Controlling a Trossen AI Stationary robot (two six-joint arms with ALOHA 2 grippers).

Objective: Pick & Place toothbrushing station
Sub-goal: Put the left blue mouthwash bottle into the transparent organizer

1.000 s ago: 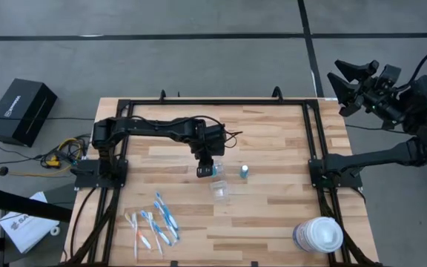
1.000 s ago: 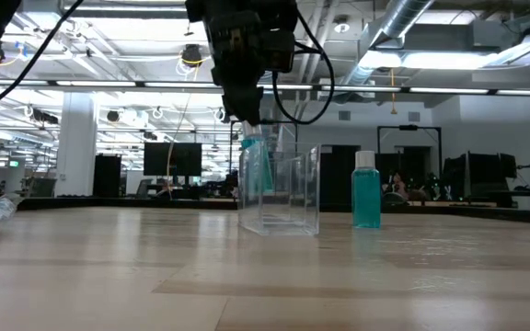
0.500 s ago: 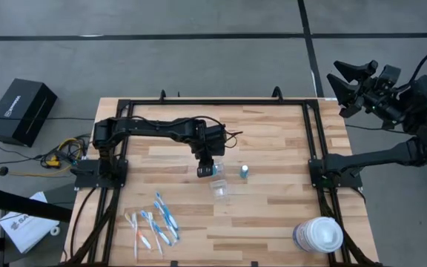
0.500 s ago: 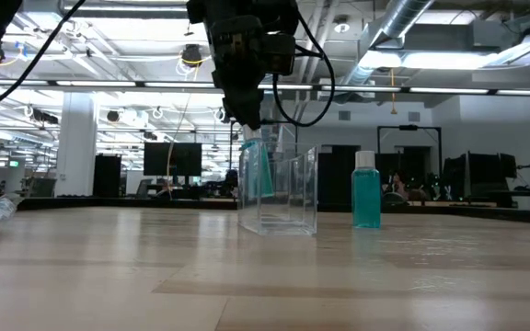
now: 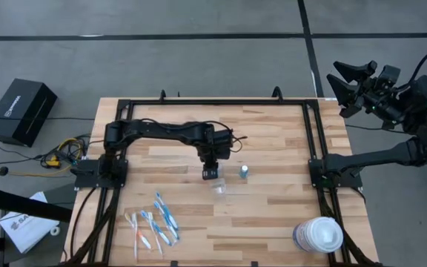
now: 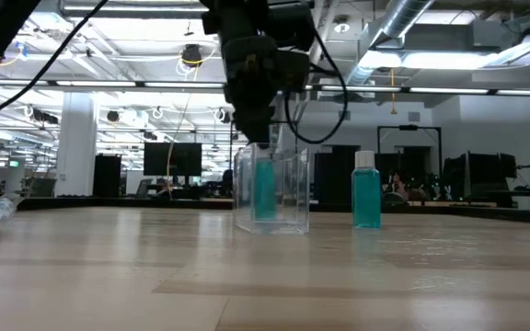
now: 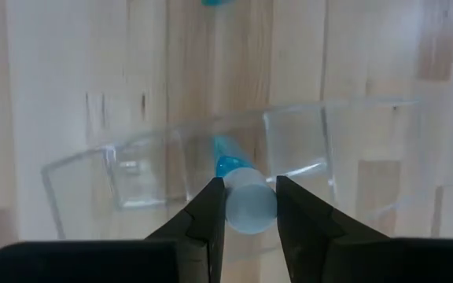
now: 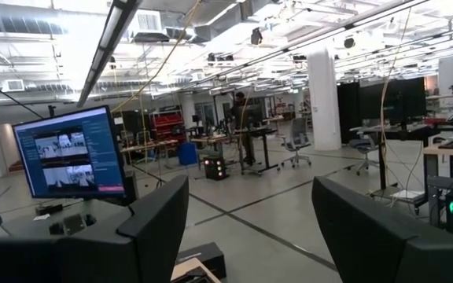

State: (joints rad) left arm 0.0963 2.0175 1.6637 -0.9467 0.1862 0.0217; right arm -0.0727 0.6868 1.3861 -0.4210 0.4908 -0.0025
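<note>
Teal tube [image 6: 265,189] stands upright inside the clear plastic cup [image 6: 271,191] near the middle of the wooden counter [image 5: 273,215], its white cap pinched between the jaws of the left gripper [image 7: 250,206], which reaches straight down over the cup. From the left wrist view the cap sits squarely between the two dark fingers [image 7: 208,216], and the tube's body runs down into the cup below. A second teal tube [image 6: 366,190] with a white cap stands upright on the counter just beside the cup, on the side toward the right arm, not touching it.

Toothbrushes [image 5: 154,220], blue, white and orange, lie scattered flat in a loose bunch near the counter's front left corner, well apart from the cup. A big round tub with a white lid [image 5: 319,235] sits at the front right corner.

Off the counter's far right corner, the right gripper [image 5: 354,87] is raised in the air with its jaws spread wide and holding nothing; its wrist view looks out across the room. A black box [image 5: 22,110] rests on the floor to the left of the counter.
</note>
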